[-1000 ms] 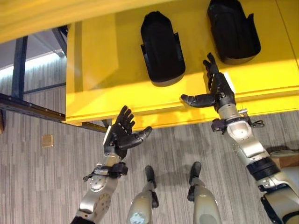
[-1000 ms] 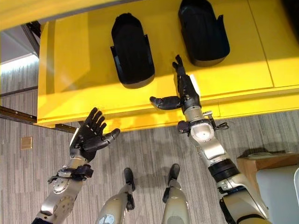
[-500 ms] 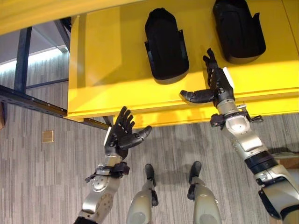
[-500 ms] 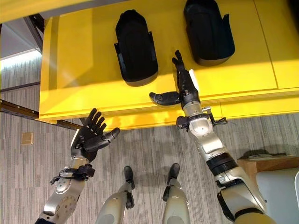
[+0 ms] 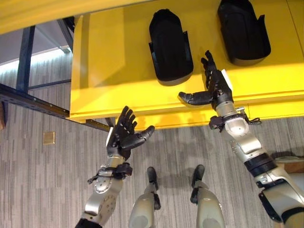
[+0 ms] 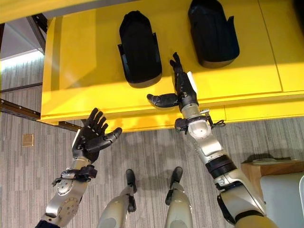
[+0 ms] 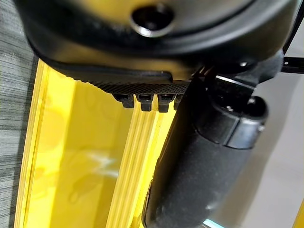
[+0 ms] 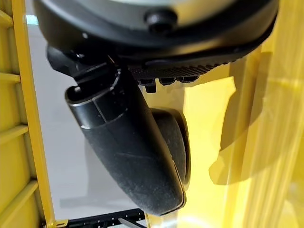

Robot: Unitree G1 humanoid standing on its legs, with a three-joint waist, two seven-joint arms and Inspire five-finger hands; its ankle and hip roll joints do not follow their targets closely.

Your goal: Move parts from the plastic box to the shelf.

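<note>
Below the yellow shelf (image 5: 95, 71), the left hand (image 5: 122, 137) hangs released, fingers spread. Two black parts (image 5: 170, 45) (image 5: 242, 28) lie on the shelf just beyond the right hand (image 5: 214, 88), also released, empty.

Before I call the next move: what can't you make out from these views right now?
- Right black part: its far end is cut off by the head view's top edge.
- Shelf: its right side runs off the frame; an upper yellow board hides what lies behind.
- Right wrist view: the thumb hides most of a black part.
- Left black part: the right hand is not touching it.
- Left hand: open, holding nothing.
</note>
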